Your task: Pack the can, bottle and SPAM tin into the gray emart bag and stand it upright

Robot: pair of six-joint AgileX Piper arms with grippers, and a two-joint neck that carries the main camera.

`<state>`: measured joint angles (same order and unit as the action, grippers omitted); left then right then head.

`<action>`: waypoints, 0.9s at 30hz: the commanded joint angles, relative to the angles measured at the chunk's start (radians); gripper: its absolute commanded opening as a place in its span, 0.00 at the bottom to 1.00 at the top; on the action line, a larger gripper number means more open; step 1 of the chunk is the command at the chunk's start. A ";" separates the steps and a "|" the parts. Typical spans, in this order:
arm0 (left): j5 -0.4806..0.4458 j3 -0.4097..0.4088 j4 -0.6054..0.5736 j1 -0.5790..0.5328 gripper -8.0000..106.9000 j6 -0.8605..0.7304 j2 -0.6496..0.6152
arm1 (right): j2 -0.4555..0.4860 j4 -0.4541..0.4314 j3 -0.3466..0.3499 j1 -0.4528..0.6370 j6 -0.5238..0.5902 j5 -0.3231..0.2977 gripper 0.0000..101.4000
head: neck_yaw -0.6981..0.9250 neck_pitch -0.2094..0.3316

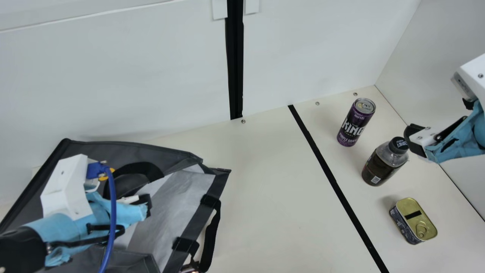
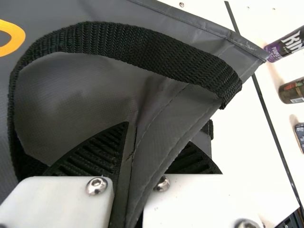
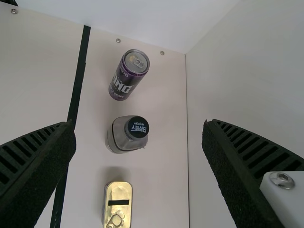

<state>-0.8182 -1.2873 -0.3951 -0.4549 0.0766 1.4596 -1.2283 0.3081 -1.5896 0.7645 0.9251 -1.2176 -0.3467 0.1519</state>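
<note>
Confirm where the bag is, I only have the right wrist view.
Observer: Main view has the gray emart bag at the left of the table, across the black stripe from the can, bottle and SPAM tin.
Operator: Left gripper on it or just near it?
Observer: On it. In the left wrist view the left gripper is closed on a fold of the bag's gray fabric, with a black handle strap looping beside it.
</note>
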 commanded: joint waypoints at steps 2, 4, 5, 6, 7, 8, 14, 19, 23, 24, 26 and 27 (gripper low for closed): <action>-0.007 -0.001 -0.028 0.012 0.00 -0.029 0.004 | 0.000 0.000 0.000 0.000 0.000 0.000 0.94 | -0.002 0.023; -0.011 -0.001 -0.042 0.021 0.00 -0.045 0.006 | 0.000 0.000 0.000 0.000 0.000 0.000 0.94 | -0.002 0.023; -0.013 0.000 -0.048 0.025 0.00 -0.052 0.007 | 0.000 0.000 0.000 0.000 0.000 0.000 0.94 | -0.002 0.023; -0.015 0.000 -0.054 0.029 0.00 -0.058 0.008 | 0.000 0.000 0.000 0.000 0.000 0.000 0.94 | -0.002 0.023; -0.016 0.000 -0.059 0.033 0.00 -0.064 0.008 | 0.000 0.000 0.000 0.000 0.000 0.000 0.94 | -0.002 0.023; -0.018 0.001 -0.064 0.037 0.00 -0.070 0.009 | 0.000 0.000 0.000 0.000 0.000 0.000 0.94 | -0.002 0.023; -0.021 0.003 -0.078 0.051 0.00 -0.093 0.013 | 0.000 0.000 0.000 0.000 0.000 0.000 0.94 | -0.002 0.023; -0.016 0.003 -0.075 0.057 0.00 -0.097 0.014 | 0.000 0.000 0.000 0.000 0.000 0.000 0.94 | -0.002 0.023; -0.007 0.003 -0.062 0.058 0.00 -0.089 0.016 | 0.000 0.000 0.000 0.000 0.000 0.000 0.94 | -0.002 0.023; -0.006 0.003 -0.058 0.059 0.00 -0.086 0.016 | 0.000 0.000 0.000 0.000 0.000 0.000 0.94 | -0.002 0.023; -0.002 0.003 -0.051 0.058 0.00 -0.080 0.017 | 0.000 0.000 0.000 0.000 0.000 0.000 0.94 | -0.002 0.023; 0.000 0.003 -0.046 0.058 0.00 -0.076 0.017 | 0.000 0.000 0.000 0.000 0.000 0.000 0.94 | -0.002 0.023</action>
<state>-0.8202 -1.2856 -0.4455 -0.3977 0.0000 1.4752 -1.2283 0.3081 -1.5896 0.7645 0.9251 -1.2176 -0.3482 0.1519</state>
